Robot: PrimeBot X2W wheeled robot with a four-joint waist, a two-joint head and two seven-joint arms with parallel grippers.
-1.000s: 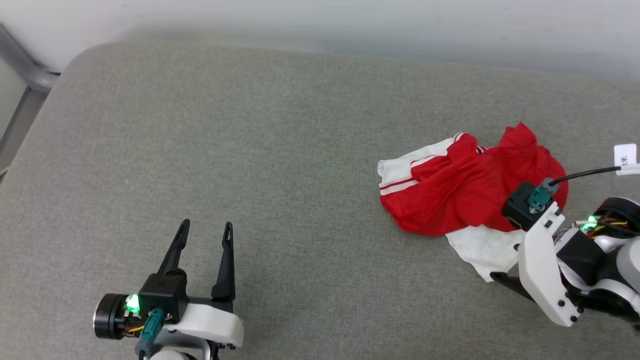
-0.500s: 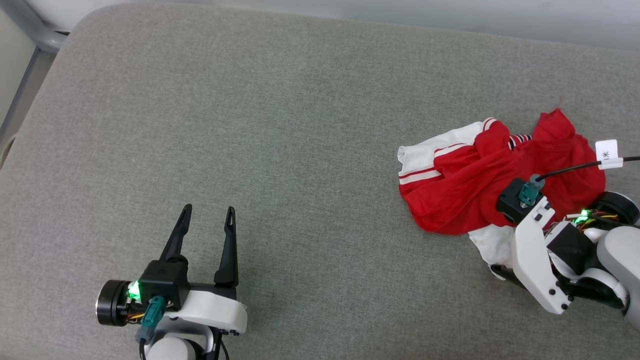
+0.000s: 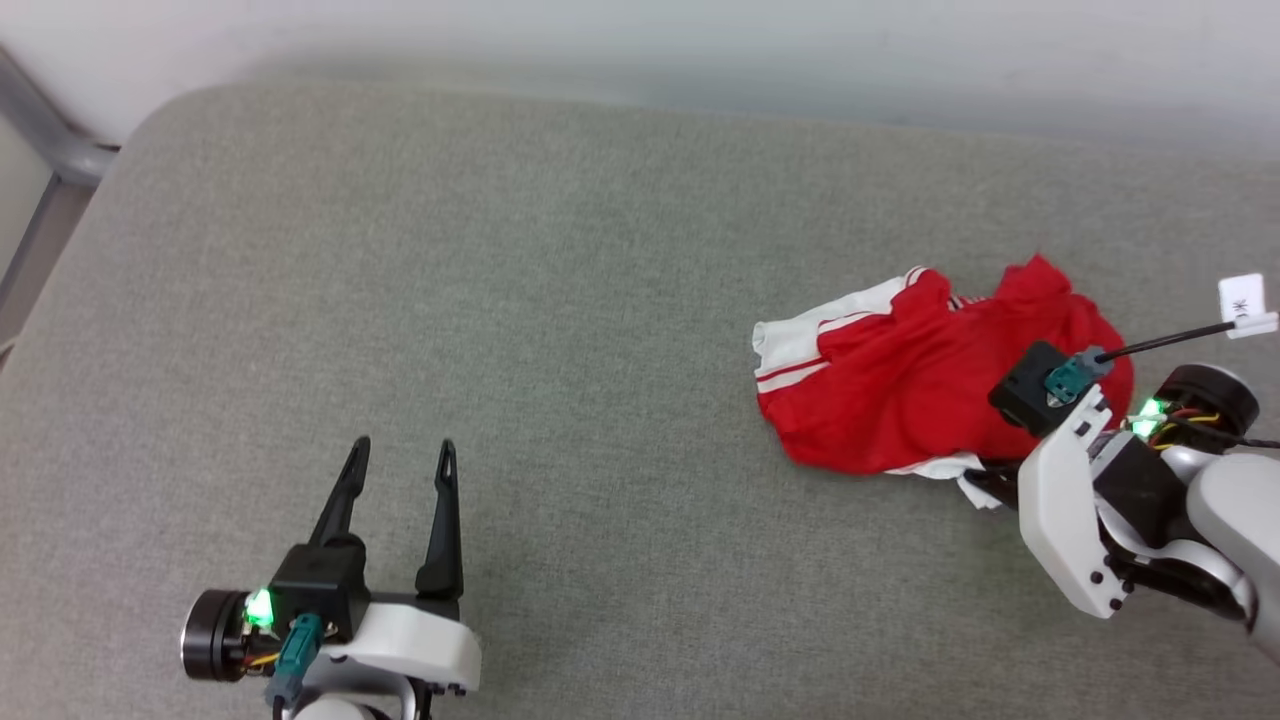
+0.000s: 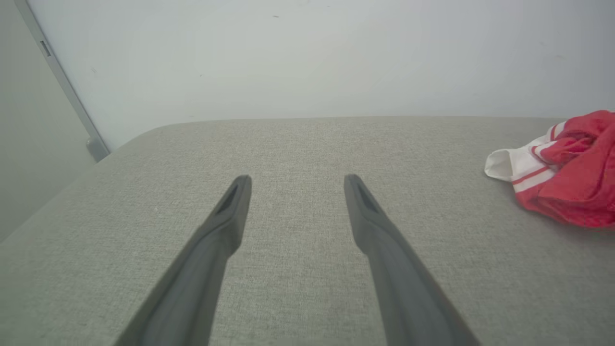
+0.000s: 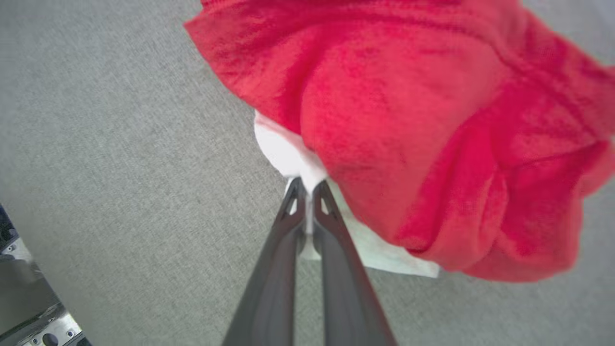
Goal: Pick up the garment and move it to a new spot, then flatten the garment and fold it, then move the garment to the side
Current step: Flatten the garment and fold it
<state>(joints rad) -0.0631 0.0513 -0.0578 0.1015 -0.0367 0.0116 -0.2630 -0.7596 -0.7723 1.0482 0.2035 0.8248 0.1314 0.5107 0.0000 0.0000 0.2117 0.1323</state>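
Across broad grey fabric cushion [image 3: 450, 280]: crumpled red short-sleeved jersey with white striped sleeves [image 3: 900, 390] heaped on robot's right side. Heap's long axis runs roughly left-right. Right gripper [image 5: 307, 192] at heap's near-right edge, fingers pressed almost together, pinching white fold [image 5: 283, 149] of jersey. Left gripper [image 3: 402, 450] well apart at near left, fingers spread, holding nothing. Judgement: right arm is nearer and does carrying; bare cushion lies leftward.

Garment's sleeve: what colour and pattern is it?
The sleeve is white with red stripes; clearest in the left wrist view.
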